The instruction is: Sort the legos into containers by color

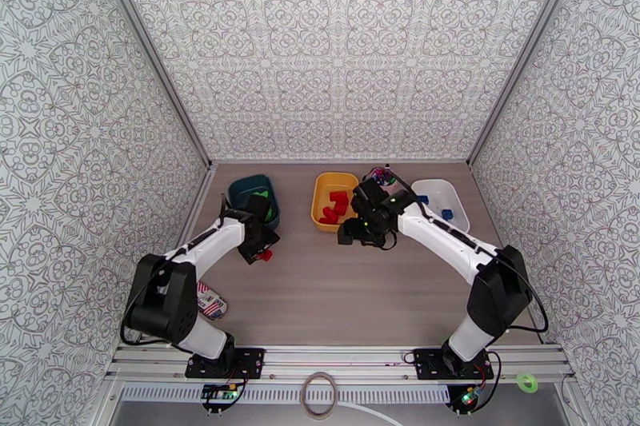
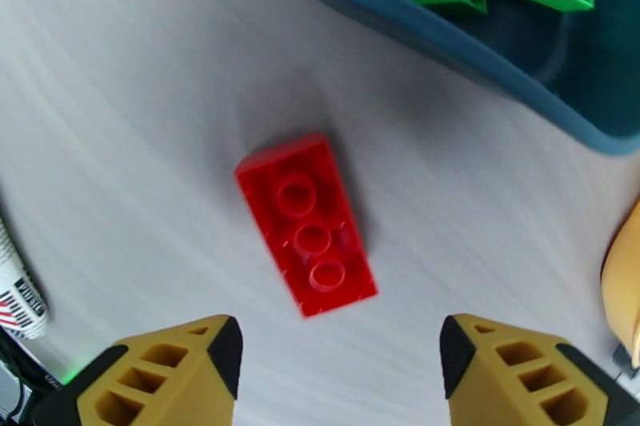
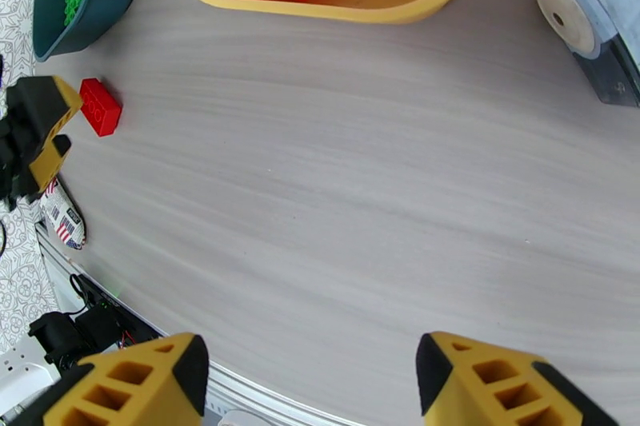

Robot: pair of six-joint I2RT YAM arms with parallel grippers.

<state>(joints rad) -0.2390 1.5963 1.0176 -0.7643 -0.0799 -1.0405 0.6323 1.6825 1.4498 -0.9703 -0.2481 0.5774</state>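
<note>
From above: three tubs in a row across the middle of the frame. Teal tub (image 1: 238, 189) at left with green bricks (image 1: 274, 216), yellow tub (image 1: 318, 197) in the centre with red bricks (image 1: 336, 206), white tub (image 1: 450, 189) at right with blue bricks (image 1: 446, 214). One red brick (image 1: 265, 255) loose on the surface (image 1: 352, 292), just below the teal tub and beside the left jaws. Apparently the only stray, and well apart from the tub of its own colour. Right jaws just right of the yellow tub, opening unreadable from here.

Left wrist view: the red brick (image 2: 308, 236) flat at centre frame, skewed to the line between the fingertips (image 2: 216, 348). Left jaws spread wide at the bottom corners, empty, short of the brick. Likely lined up for a descent, with a slight wrist turn needed first. Teal rim (image 2: 480, 52) close at upper right.

Right wrist view: right jaws wide apart at the bottom corners, holding nothing, over bare surface. Probably kept clear of the other arm's work. Yellow tub wall (image 3: 320, 12) along the top edge, the loose brick (image 3: 100, 106) at far left.
</note>
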